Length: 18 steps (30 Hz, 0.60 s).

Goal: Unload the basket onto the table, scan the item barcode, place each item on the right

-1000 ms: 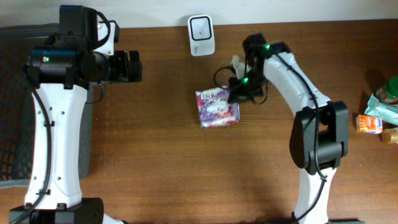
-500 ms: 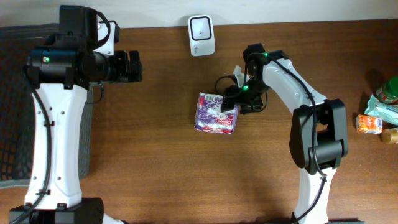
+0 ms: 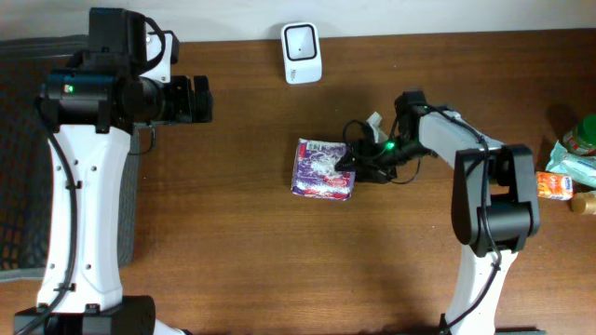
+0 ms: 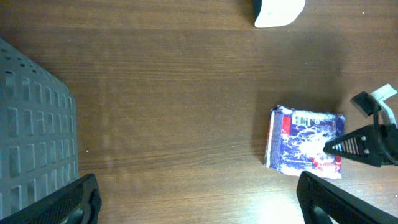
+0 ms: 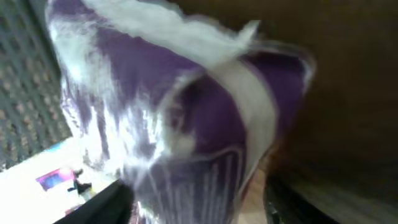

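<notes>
Brown wood-grain table (image 3: pixel 233 233) runs across every view, with a grey mesh basket (image 3: pixel 17 167) at the left edge of the overhead frame and a white scanner (image 3: pixel 302 53) at top centre. Your item — a purple packet (image 3: pixel 324 169) with white print — lies flat just right of centre, below the scanner and well apart from it.

Your right gripper (image 3: pixel 357 162) sits at the packet's right edge, reaching in from the right. Its jaws stand parted, not clamped: in the left wrist view one dark fingertip (image 4: pixel 351 147) overlaps the packet's right border while the other sits above, clear of it (whether the lower tip touches the wrapper, you cannot tell). The right wrist view is blurred, filled by crinkled purple-and-white wrapper, with two dark fingers (image 5: pixel 102 202) low in the frame, wide of each other.

Your left gripper (image 3: pixel 202 99) hangs in the upper left of the overhead frame, pointing right, well apart from the packet — jaws spread wide, its fingers (image 4: pixel 65 199) showing only in the bottom corners of its own camera.

At the far right edge of the overhead frame lie an orange carton (image 3: pixel 553 185) and a green-and-white pack (image 3: pixel 575 154), near each other.
</notes>
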Each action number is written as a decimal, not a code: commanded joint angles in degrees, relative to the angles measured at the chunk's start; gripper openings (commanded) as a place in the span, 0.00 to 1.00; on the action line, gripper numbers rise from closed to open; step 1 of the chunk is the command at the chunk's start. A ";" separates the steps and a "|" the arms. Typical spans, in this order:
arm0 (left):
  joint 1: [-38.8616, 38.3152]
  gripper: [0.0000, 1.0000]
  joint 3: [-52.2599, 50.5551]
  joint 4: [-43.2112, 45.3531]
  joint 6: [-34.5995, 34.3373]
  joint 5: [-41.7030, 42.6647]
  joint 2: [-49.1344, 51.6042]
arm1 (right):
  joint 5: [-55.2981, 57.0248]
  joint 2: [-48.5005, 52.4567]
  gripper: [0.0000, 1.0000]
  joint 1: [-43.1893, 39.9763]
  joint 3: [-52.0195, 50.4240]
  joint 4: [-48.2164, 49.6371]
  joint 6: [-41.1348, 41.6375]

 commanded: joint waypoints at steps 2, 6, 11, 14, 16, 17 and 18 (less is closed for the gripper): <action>0.15 0.99 0.07 0.07 0.50 0.57 -0.90 | -3.58 -0.55 0.04 0.24 0.07 0.96 0.68; 0.15 0.99 0.07 0.07 0.50 0.59 -0.90 | -3.54 -2.19 0.04 0.33 8.44 -2.10 -2.60; 0.15 0.99 0.07 0.09 0.50 0.59 -0.90 | 1.68 -4.15 0.04 3.65 22.47 -5.38 -15.56; 0.15 0.99 0.07 0.09 0.50 0.59 -0.90 | 3.63 -4.33 0.04 4.42 25.00 0.46 -15.30; 0.15 0.99 0.07 0.09 0.50 0.57 -0.90 | 6.51 -4.33 0.04 4.39 25.70 4.24 -10.64; 0.15 0.99 0.07 0.09 0.50 0.59 -0.90 | 7.06 -4.37 0.04 4.39 25.73 5.62 -9.44; 0.15 0.99 0.07 0.09 0.50 0.59 -0.90 | 7.10 -4.37 0.04 4.39 25.73 5.62 -9.46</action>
